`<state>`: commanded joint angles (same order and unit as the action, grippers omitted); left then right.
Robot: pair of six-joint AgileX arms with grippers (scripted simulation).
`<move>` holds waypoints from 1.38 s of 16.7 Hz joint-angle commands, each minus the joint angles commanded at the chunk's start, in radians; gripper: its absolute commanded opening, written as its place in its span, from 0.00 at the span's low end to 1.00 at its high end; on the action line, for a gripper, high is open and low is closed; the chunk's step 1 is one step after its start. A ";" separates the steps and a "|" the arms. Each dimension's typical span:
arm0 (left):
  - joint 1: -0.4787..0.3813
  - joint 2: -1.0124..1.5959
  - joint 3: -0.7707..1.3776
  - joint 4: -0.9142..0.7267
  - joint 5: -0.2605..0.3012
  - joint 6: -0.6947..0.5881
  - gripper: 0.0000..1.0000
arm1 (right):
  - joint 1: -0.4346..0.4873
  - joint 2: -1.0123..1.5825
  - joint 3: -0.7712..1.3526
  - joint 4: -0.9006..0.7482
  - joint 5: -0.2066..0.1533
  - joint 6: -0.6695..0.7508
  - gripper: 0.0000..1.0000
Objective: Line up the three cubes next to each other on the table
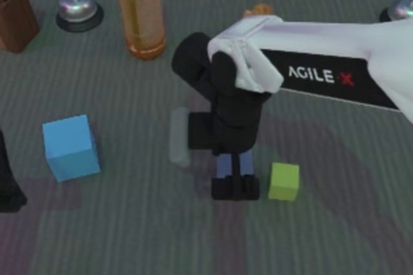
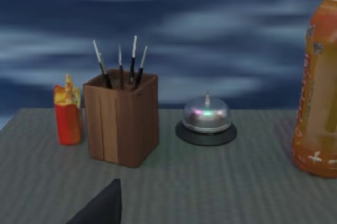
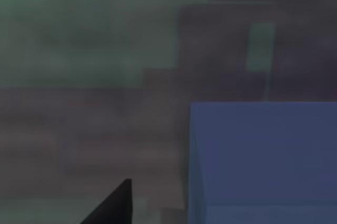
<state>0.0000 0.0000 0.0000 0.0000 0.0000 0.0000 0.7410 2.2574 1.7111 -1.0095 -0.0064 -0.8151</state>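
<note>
While right gripper (image 1: 235, 188) clamps slate-blue cube (image 1: 233, 164), lime-green cube (image 1: 284, 181) sits beside

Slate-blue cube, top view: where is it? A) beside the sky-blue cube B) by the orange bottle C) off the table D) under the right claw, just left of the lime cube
D: the slate-blue cube sits between the right claw fingers, left of the lime cube.
</note>
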 joint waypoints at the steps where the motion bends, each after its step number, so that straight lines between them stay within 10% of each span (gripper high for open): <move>1: 0.000 0.000 0.000 0.000 0.000 0.000 1.00 | 0.000 0.000 0.000 0.000 0.000 0.000 1.00; 13: 0.000 0.000 0.000 0.000 0.000 0.000 1.00 | 0.006 -0.057 0.181 -0.240 -0.001 -0.004 1.00; 23: -0.019 0.135 0.128 -0.095 0.003 0.096 1.00 | -0.069 -0.207 0.061 -0.132 -0.017 0.052 1.00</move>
<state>-0.0189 0.1346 0.1279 -0.0950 0.0031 0.0956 0.6725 2.0500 1.7716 -1.1420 -0.0233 -0.7629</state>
